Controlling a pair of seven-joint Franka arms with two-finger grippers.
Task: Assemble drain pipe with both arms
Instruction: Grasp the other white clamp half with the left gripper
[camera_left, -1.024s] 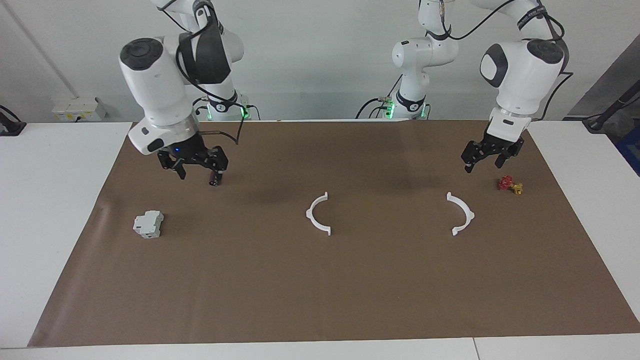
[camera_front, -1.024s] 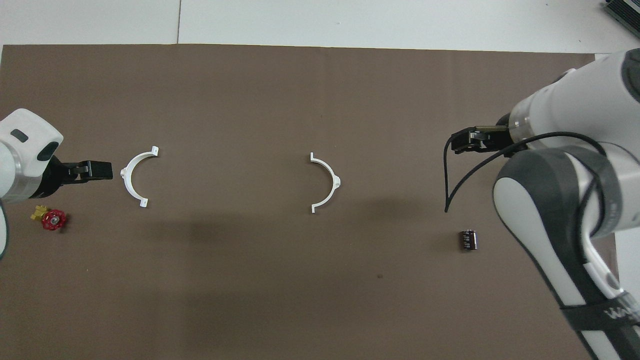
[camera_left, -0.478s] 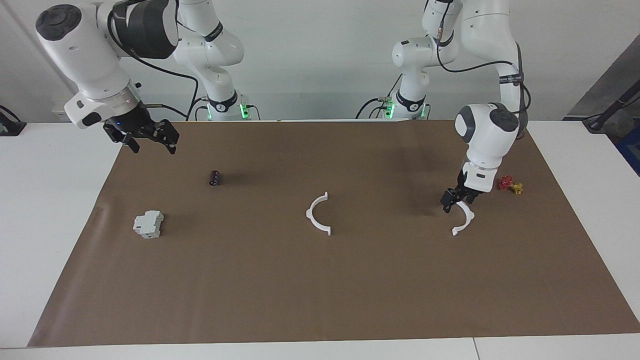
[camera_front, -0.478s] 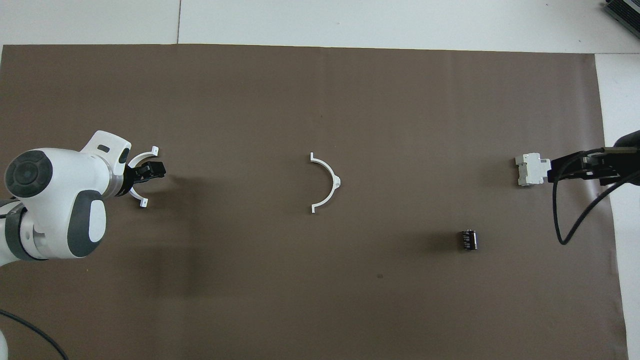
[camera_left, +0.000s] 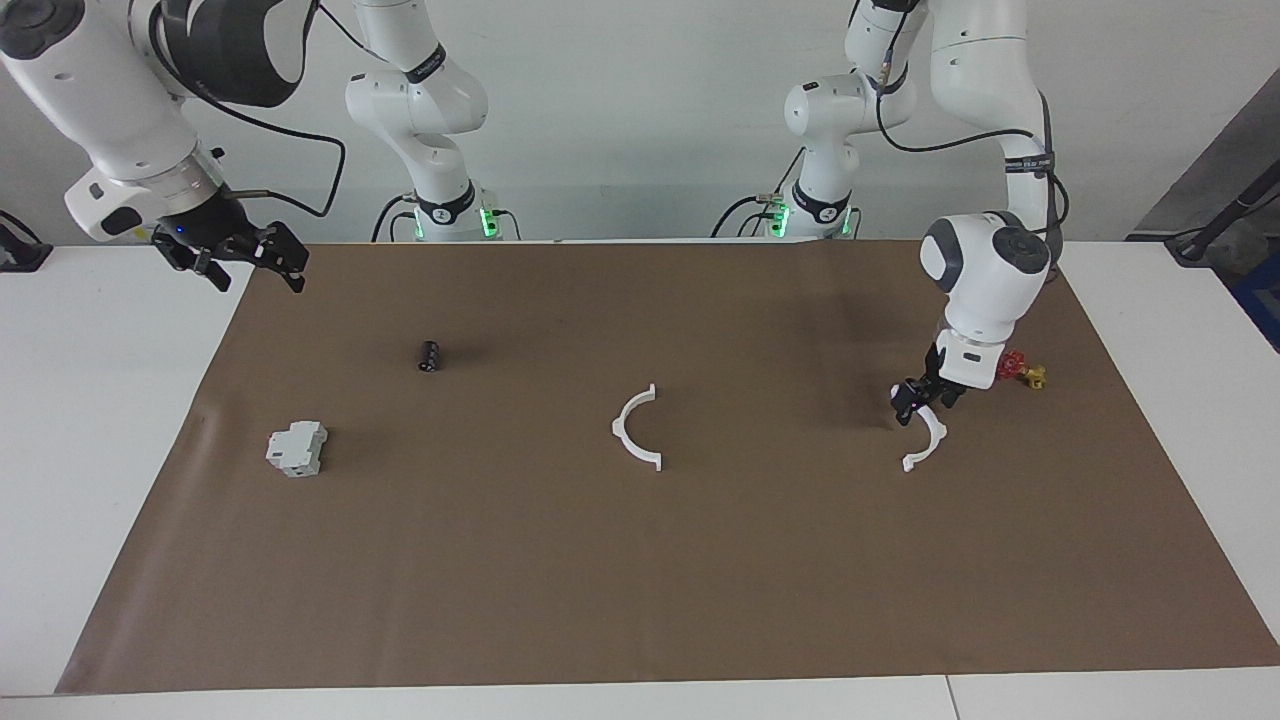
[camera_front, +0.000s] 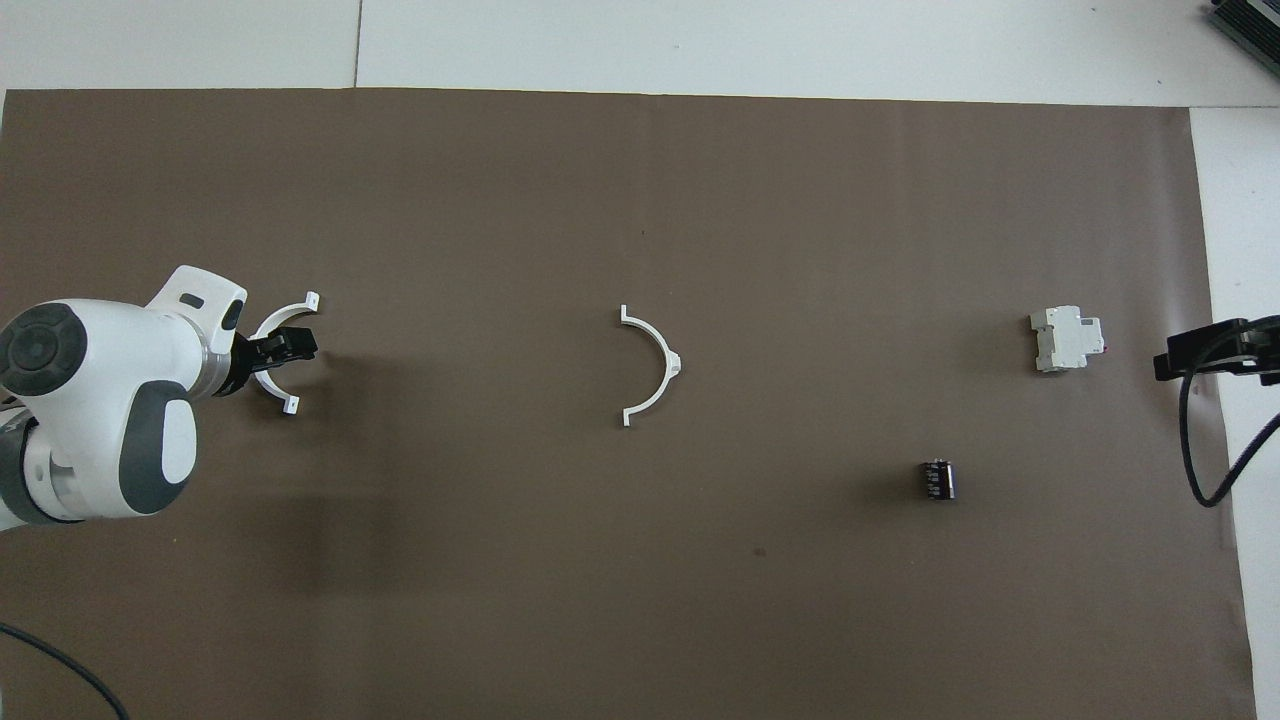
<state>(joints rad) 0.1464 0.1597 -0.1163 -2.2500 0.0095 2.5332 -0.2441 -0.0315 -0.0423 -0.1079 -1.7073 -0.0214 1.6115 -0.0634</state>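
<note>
The drain pipe lies as two separate white half-ring arcs on the brown mat. One arc (camera_left: 617, 432) (camera_front: 672, 362) lies at the mat's middle. The other arc (camera_left: 938, 435) (camera_front: 281, 311) lies toward the left arm's end of the table. My left gripper (camera_left: 918, 402) (camera_front: 285, 347) is down at this arc's middle and covers it, so only the arc's ends show. My right gripper (camera_left: 260, 284) (camera_front: 1175, 360) is open and empty, raised over the mat's edge at the right arm's end, where that arm waits.
A grey boxy block (camera_left: 297, 447) (camera_front: 1065, 338) and a small black cylinder (camera_left: 429, 355) (camera_front: 937, 478) lie toward the right arm's end. A red-and-yellow valve piece (camera_left: 1020, 370) lies beside the left gripper, nearer to the robots than the arc.
The left gripper came down from beside the valve piece onto the arc. The right gripper rose and drew back to the mat's edge.
</note>
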